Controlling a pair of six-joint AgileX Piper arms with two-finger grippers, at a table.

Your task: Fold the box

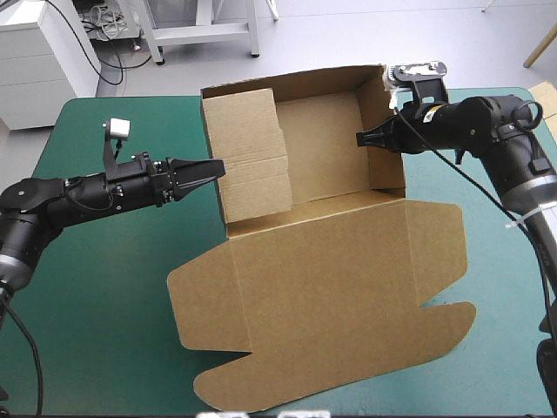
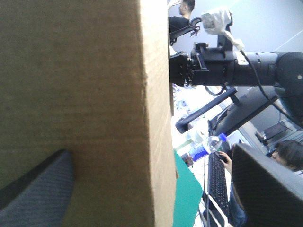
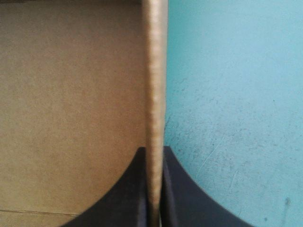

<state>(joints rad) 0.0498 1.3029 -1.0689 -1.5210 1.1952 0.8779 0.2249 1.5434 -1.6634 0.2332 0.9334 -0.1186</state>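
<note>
While the brown box (image 1: pixel 331 287) sat mid-table on the teal-green cover (image 1: pixel 104 296), tray walls raised, lid flat toward the near edge, right gripper (image 3: pixel 154 150) clamped on its right wall, left gripper (image 1: pixel 209 168) fingers spread astride the left wall.

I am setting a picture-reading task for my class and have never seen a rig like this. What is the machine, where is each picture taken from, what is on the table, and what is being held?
This is a robot with two arms at a table with a teal-green cover. The high view looks down from above and behind the robot. The other two pictures come from a camera on each wrist, looking along that arm's gripper.

On the table lies a brown box cut from one sheet of board. Its walls stand up as an open tray, and its lid lies flat on the near side.

The right gripper pinches the tray's right wall. The left gripper is at the left wall, its fingers apart, so it holds nothing.
</note>
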